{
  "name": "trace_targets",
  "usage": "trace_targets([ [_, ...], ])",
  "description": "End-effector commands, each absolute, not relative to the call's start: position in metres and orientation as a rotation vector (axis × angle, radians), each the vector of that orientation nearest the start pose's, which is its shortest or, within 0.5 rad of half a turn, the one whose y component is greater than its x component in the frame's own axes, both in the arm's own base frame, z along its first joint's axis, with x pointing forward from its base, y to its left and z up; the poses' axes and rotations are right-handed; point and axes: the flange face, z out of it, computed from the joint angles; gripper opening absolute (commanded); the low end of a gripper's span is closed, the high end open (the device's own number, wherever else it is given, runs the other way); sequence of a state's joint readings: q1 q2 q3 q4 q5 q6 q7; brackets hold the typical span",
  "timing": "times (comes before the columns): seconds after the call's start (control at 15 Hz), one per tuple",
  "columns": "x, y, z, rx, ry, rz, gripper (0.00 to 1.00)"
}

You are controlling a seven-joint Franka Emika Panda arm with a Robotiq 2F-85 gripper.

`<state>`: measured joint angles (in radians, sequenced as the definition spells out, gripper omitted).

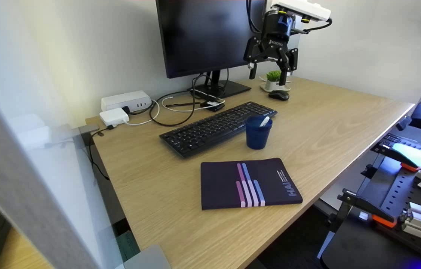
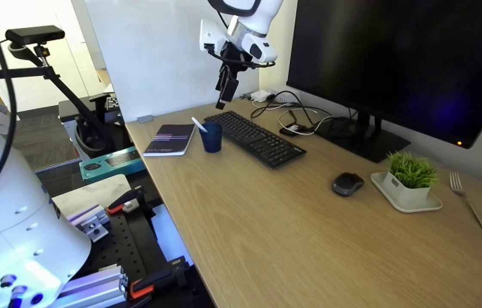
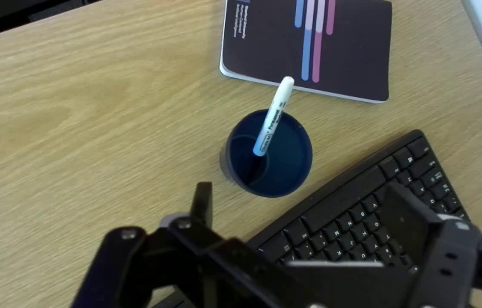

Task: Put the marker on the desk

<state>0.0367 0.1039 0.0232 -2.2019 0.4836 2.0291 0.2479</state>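
Wrist view: the white marker (image 3: 274, 116) leans in the blue cup (image 3: 299, 162), its upper end jutting past the rim. The pincer (image 3: 299, 196) hangs over the surface (image 3: 74, 141) with its jaws spread wide, part of the keyboard (image 3: 350, 226) showing between them. In an exterior view, the notebook (image 2: 170, 141) lies close to the corner where the edge nearest the robot's base (image 2: 22, 192) meets the short edge along the white partition (image 2: 164, 51). The cup stands farther in from that corner, between notebook and keyboard. The monitor (image 1: 214, 37) stands by the long back edge, and two white boxes (image 1: 128, 101) sit at that edge's corner with the partition side. Past the keyboard lie the mouse (image 2: 347, 184) and, nearer the back edge, a potted plant (image 2: 410, 179) and a fork (image 2: 474, 209).
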Motion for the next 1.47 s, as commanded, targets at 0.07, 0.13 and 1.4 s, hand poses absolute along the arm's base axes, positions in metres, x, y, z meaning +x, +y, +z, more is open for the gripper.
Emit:
trace_targets([
  [0.07, 0.527, 0.066, 0.299, -2.602, 0.650, 0.611, 1.00],
  [0.13, 0.528, 0.068, 0.293, -2.587, 0.647, 0.654, 1.00],
  [1.4, 0.513, 0.107, 0.233, -2.343, 0.557, 1.203, 1.00],
])
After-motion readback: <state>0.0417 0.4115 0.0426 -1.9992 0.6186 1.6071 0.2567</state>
